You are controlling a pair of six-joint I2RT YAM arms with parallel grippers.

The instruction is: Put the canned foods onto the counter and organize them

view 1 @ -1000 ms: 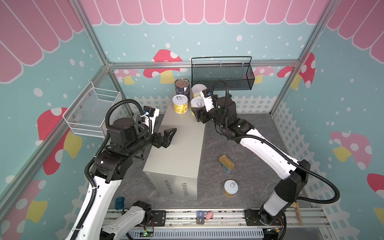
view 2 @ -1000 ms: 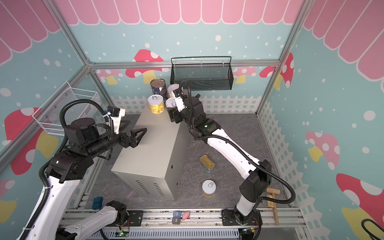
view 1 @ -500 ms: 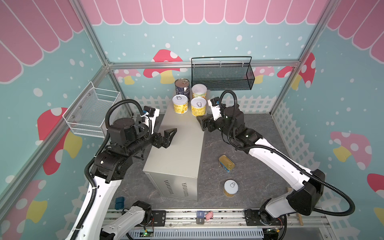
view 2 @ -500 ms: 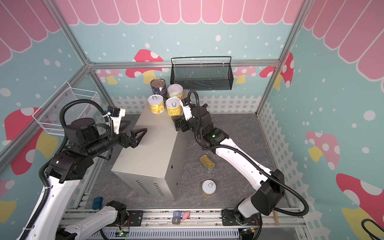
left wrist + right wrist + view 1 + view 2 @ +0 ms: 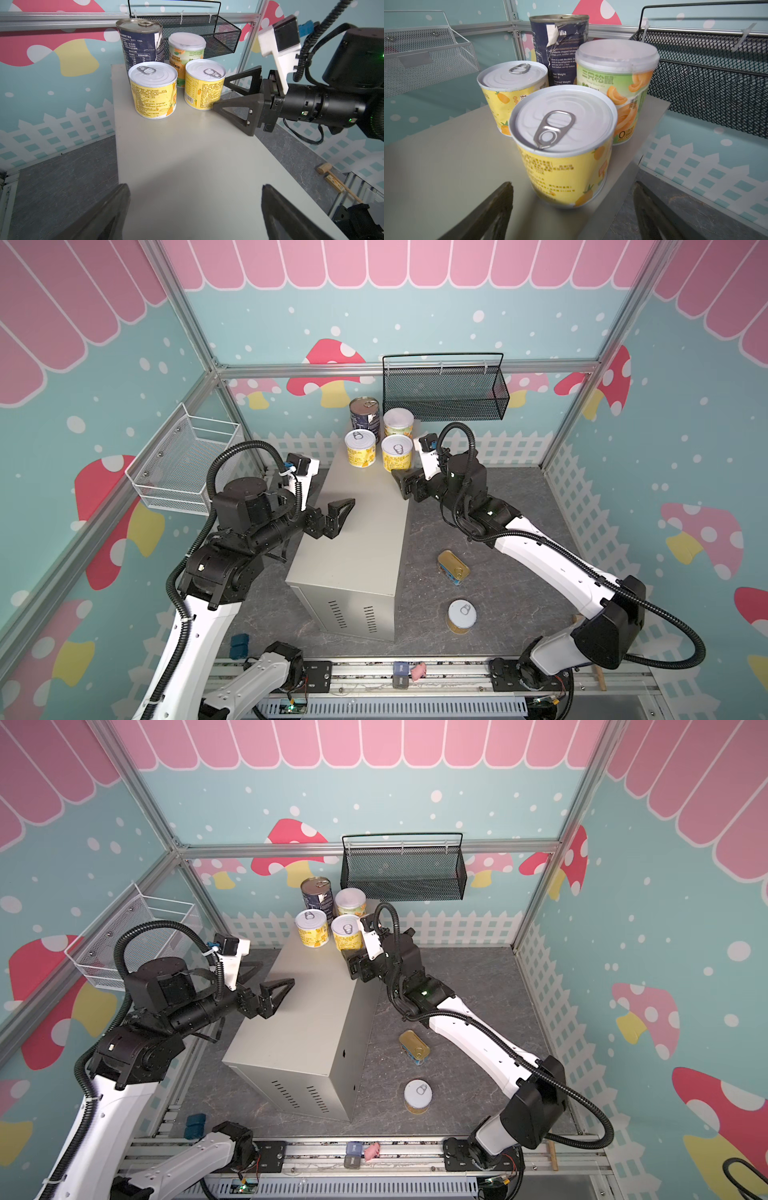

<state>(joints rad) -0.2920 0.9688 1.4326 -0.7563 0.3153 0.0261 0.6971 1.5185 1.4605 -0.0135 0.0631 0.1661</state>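
Observation:
The counter (image 5: 361,539) is a long beige-grey box standing mid-floor. At its far end stand a navy can (image 5: 365,414), a white-lidded can (image 5: 398,423) and two yellow pull-tab cans (image 5: 360,448) (image 5: 397,452). My right gripper (image 5: 402,485) is open just in front of the nearer yellow can (image 5: 562,145), apart from it, over the counter's right edge. My left gripper (image 5: 345,510) hangs open and empty above the counter's middle (image 5: 187,166). On the floor to the right lie a flat gold-topped tin (image 5: 454,567) and a third yellow can (image 5: 461,616), upright.
A black mesh basket (image 5: 444,389) hangs on the back wall just behind the cans. A white wire basket (image 5: 187,464) hangs on the left wall. A wooden mallet (image 5: 332,180) lies at the floor's right edge, a blue block (image 5: 240,646) near the front rail.
My right gripper has let go of the yellow can at the counter's far right and drawn back from it. The left arm has not moved.

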